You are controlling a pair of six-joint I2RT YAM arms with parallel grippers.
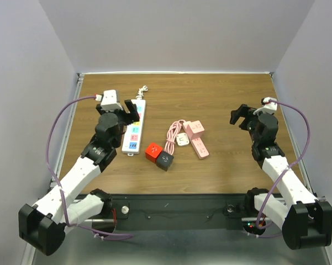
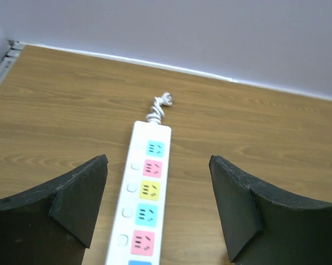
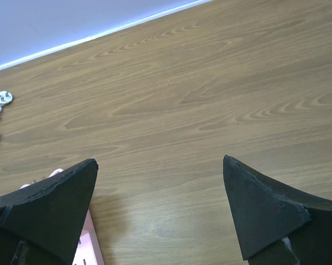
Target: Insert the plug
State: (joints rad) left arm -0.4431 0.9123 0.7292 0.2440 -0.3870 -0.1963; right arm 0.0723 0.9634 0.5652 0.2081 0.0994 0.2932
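A white power strip with coloured sockets lies lengthwise on the left of the wooden table. Its short cord ends in a white plug at the far end. My left gripper hovers open over this strip. In the left wrist view the strip runs between the wide-apart fingers, with its plug beyond. A second white plug on a pink cable lies mid-table. My right gripper hangs open over bare wood on the right, holding nothing.
A pink power strip and a pink cube lie mid-table; the strip's corner shows by my right gripper's left finger. A red cube and a dark grey cube sit near the front. Grey walls enclose the table.
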